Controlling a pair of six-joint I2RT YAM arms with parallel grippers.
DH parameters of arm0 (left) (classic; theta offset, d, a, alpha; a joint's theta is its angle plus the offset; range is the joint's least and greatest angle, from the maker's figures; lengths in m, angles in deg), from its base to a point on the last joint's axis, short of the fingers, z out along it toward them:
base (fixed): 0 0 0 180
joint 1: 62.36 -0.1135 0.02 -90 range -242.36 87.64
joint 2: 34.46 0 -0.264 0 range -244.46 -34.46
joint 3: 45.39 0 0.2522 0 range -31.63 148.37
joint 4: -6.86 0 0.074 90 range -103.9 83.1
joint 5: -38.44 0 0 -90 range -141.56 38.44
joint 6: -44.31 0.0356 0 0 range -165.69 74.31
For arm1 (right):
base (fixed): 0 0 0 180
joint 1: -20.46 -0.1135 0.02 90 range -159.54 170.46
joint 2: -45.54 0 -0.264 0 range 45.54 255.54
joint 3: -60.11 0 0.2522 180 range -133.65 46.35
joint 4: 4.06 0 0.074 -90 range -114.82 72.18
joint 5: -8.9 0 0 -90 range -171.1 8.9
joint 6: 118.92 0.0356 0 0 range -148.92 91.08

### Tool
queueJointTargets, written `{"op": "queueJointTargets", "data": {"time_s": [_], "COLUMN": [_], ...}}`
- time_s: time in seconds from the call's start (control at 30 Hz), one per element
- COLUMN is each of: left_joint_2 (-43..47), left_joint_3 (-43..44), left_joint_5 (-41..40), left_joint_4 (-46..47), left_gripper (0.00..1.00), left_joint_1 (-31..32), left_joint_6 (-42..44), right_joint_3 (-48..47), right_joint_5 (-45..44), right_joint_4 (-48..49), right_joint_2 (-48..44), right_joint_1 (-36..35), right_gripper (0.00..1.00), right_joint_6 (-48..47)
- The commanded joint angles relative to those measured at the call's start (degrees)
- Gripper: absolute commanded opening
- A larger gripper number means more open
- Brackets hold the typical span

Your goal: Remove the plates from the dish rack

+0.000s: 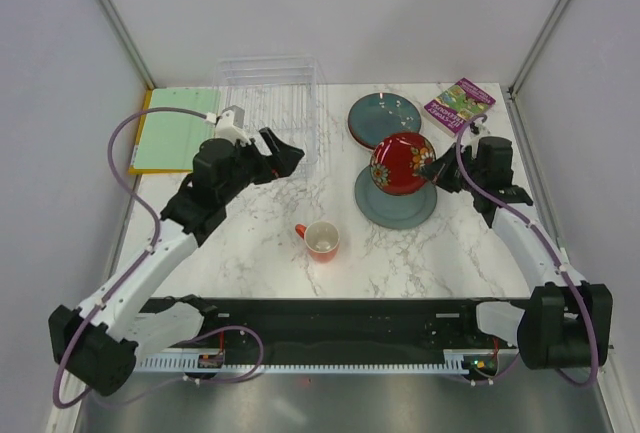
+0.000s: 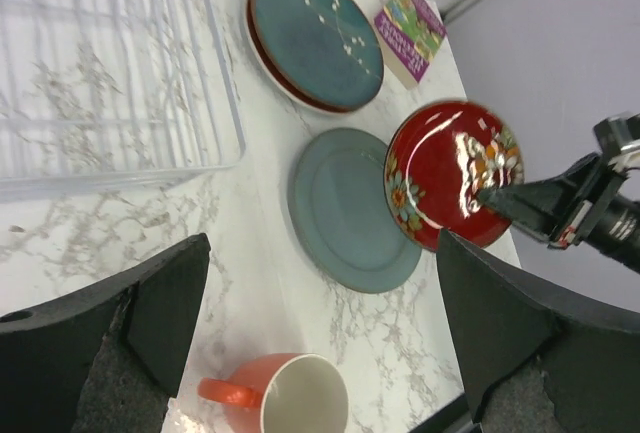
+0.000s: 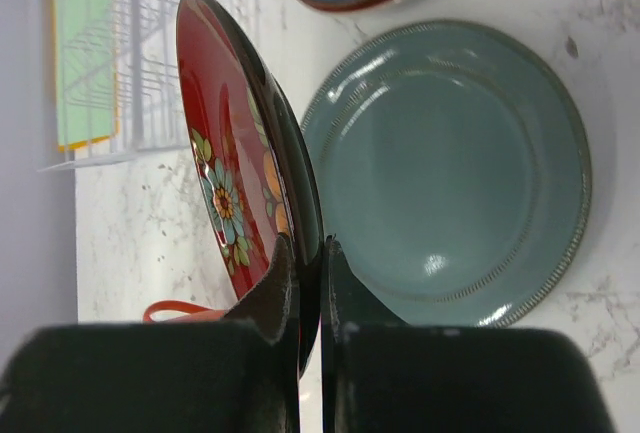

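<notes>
One red plate [image 3: 225, 153] on edge, flowers toward rack [image 1: 270, 88], in right jaws (left jaws wide).

The rack [image 1: 270, 103] stood at the table's [image 1: 260, 253] far edge, a board [image 1: 175, 128] just left of it. Right of the rack lay two stacked plates [image 1: 385, 118], a booklet [image 1: 460, 105] further right. Before the stack lay a single plate [image 1: 395, 208]; over its far rim a fourth plate [image 1: 402, 163] hung tilted in the right gripper [image 1: 431, 165]. A mug [image 1: 322, 241] sat nearer the front, left of the single plate.
</notes>
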Motion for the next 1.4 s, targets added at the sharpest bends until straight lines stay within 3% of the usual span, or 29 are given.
{"op": "queueJointTargets", "data": {"time_s": [0.0, 0.33, 0.8, 0.87, 0.9, 1.03, 1.27, 1.37], "left_joint_2": [9.9, 20.5, 22.1, 22.0, 22.1, 22.1, 23.0, 23.5], "left_joint_3": [-3.7, -9.4, -12.3, -12.5, -12.6, -13.3, -14.4, -14.4], "left_joint_5": [-8.7, -12.2, -12.6, -12.6, -12.6, -12.5, -12.3, -13.0], "left_joint_4": [-3.2, -6.8, -7.7, -7.7, -7.8, -8.0, -9.0, -9.9], "left_gripper": [1.0, 1.0, 1.0, 1.0, 1.0, 1.0, 1.0, 1.0], "left_joint_1": [0.0, 0.0, 0.0, 0.0, 0.0, 0.0, 0.0, 0.0], "left_joint_6": [6.7, 9.2, 8.4, 8.2, 8.1, 7.7, 7.3, 7.6], "right_joint_3": [0.9, 3.4, 5.6, 5.7, 5.8, 5.5, 5.2, 4.4], "right_joint_5": [-1.2, -1.6, 1.9, 1.7, 1.5, -0.1, -6.7, -8.1], "right_joint_4": [1.3, 1.8, 8.1, 8.1, 7.9, 6.2, 2.5, 1.1], "right_joint_2": [1.5, 8.1, 19.5, 21.1, 21.7, 24.2, 24.1, 24.8], "right_joint_1": [-0.2, 1.0, 1.0, 0.9, 1.0, 1.0, 0.9, 1.0], "right_gripper": [0.0, 0.0, 0.0, 0.05, 0.13, 0.13, 0.35, 0.37], "right_joint_6": [-1.2, -3.0, -2.2, -2.1, -2.2, -2.9, -3.1, -3.6]}}
